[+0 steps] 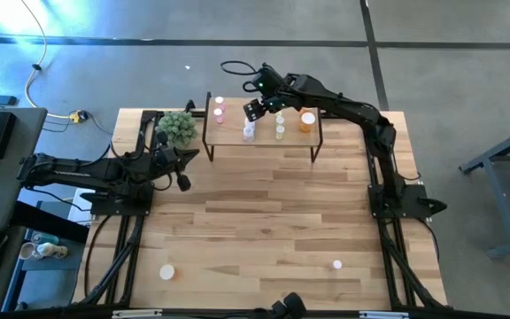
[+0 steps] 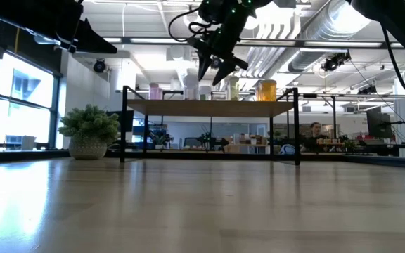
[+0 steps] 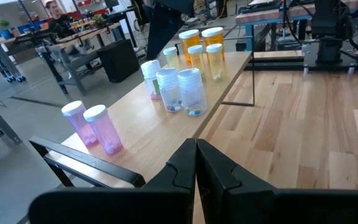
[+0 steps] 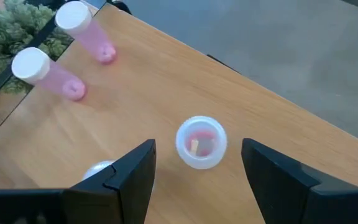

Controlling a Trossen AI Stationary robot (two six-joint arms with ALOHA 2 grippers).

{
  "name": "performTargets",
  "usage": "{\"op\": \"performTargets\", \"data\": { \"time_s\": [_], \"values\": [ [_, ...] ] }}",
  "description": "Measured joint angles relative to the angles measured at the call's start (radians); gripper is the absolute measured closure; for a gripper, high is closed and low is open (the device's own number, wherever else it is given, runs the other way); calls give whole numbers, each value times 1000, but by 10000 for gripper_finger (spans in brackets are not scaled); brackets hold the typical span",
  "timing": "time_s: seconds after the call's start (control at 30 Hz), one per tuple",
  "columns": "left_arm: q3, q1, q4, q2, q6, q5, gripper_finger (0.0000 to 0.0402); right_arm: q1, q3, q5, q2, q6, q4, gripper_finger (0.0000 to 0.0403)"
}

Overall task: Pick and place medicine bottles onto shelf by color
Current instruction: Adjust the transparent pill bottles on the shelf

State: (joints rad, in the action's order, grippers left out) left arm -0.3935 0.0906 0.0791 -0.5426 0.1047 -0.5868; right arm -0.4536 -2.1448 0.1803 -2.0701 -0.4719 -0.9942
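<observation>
The shelf (image 1: 264, 140) stands at the table's far side. On its wooden top stand several medicine bottles: pink ones (image 1: 219, 108) at its left end, whitish ones (image 1: 249, 131), yellow-green ones (image 1: 280, 124) and orange ones (image 1: 307, 120) at its right end. My right gripper (image 1: 257, 110) hovers open over the shelf top. In its wrist view a whitish bottle (image 4: 201, 142) stands upright below the gap between the fingers, untouched. My left gripper (image 1: 182, 173) is shut and empty, left of the shelf. Its wrist view (image 3: 196, 155) looks along the bottle rows.
A small potted plant (image 1: 177, 127) stands at the shelf's left end, close to my left gripper. Two loose lids lie near the table's front edge, one at the left (image 1: 167, 272) and one at the right (image 1: 336, 264). Bare wooden tabletop (image 1: 264, 213) lies between them and the shelf.
</observation>
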Motion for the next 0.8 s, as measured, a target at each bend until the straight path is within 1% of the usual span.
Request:
{"op": "performTargets", "data": {
  "time_s": [0.23,0.43,0.6,0.7,0.8],
  "values": [
    [0,0,0,0,0,0,401,-3,0,-10,-26,-9,-1,174],
    [0,0,0,0,0,0,401,-3,0,8,-26,-3,10,174],
    [0,0,0,0,0,0,401,-3,0,0,-30,-16,12,174],
    [0,0,0,0,0,0,401,-3,0,-31,-31,-20,14,174],
    [0,0,0,0,0,0,401,-3,0,-36,-31,-20,21,174]
  ]
}}
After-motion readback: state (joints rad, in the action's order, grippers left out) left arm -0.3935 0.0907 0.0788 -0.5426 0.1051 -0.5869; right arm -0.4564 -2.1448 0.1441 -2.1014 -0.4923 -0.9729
